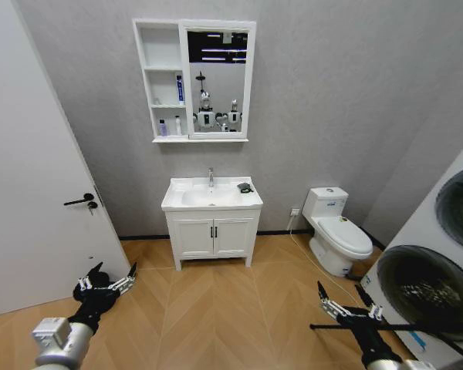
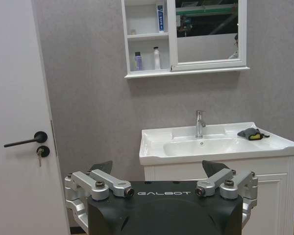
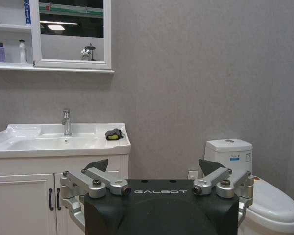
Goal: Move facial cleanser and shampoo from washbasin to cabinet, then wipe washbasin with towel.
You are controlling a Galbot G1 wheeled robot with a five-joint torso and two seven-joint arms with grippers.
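Note:
The white washbasin stands against the far wall with its chrome tap. On its right rim lies the small dark towel. Above hangs the cabinet with its mirror. A blue tube stands on its middle shelf, and a purple bottle and a white bottle on the lowest. Which is facial cleanser or shampoo I cannot tell. My left gripper and right gripper hover open and empty over the floor, far from the basin.
A white door with a black handle stands at the left. The toilet sits right of the basin, and stacked washing machines fill the right edge. The two-door vanity is under the basin. Wooden floor lies between.

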